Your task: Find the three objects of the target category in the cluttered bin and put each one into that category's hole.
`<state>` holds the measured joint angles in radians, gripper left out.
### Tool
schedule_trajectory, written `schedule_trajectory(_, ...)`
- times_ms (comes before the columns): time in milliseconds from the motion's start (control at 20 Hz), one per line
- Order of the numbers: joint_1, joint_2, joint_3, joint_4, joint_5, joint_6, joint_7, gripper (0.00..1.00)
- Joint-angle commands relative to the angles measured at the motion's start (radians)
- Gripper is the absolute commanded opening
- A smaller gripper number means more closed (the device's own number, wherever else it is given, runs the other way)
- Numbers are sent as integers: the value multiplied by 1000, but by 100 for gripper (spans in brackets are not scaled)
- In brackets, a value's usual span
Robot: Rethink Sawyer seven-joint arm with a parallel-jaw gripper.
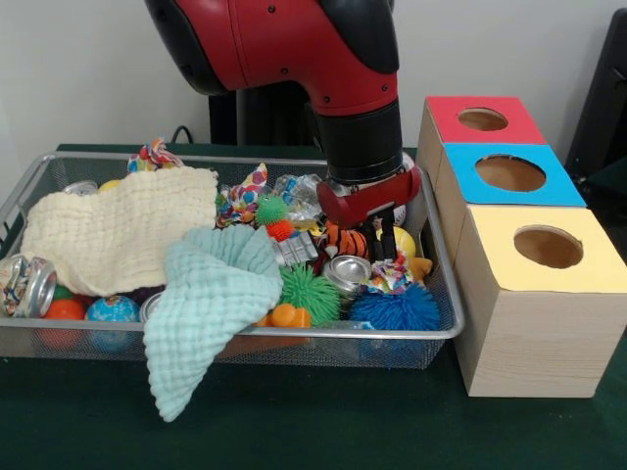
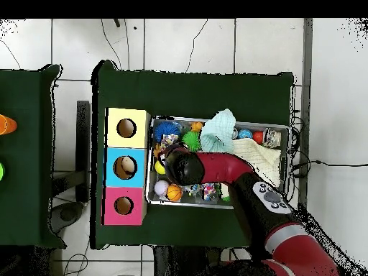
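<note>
The wire-mesh bin [image 1: 411,335] is full of clutter. One knotted multicoloured fabric bundle [image 1: 390,276] lies at its right end on a blue spiky ball [image 1: 397,309]. A second bundle [image 1: 241,196] lies mid-bin behind the teal cloth. A third [image 1: 154,155] sits at the back rim, behind the cream cloth. My gripper [image 1: 381,250] is down inside the bin's right end, directly over the first bundle and touching or nearly touching it. In the overhead view the arm [image 2: 215,169] covers the gripper and much of the bin [image 2: 286,129].
Three wooden boxes with holes stand right of the bin: red [image 1: 482,119], blue [image 1: 510,173], yellow [image 1: 549,247]. A cream cloth [image 1: 122,230] and a teal cloth [image 1: 211,294] cover the left and middle. Green spiky balls [image 1: 311,294], cans [image 1: 348,272] and a tiger-striped toy [image 1: 345,240] crowd the gripper.
</note>
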<state>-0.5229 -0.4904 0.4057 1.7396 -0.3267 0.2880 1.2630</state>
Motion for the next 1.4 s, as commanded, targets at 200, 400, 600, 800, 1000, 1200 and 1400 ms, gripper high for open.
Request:
schedule_trajectory(200,-1,-56,63,-19,22,20,115,0)
schedule_trajectory(400,22,-182,42,-11,74,163,121,0)
schedule_trajectory(600,7,-242,58,-8,88,193,94,0)
schedule_trajectory(800,6,-259,53,-2,106,212,97,0)
schedule_trajectory(1000,4,-269,50,14,108,200,92,0)
schedule_trajectory(1200,-1,-278,56,28,116,199,88,0)
schedule_trajectory(1400,3,-241,50,23,102,153,92,0)
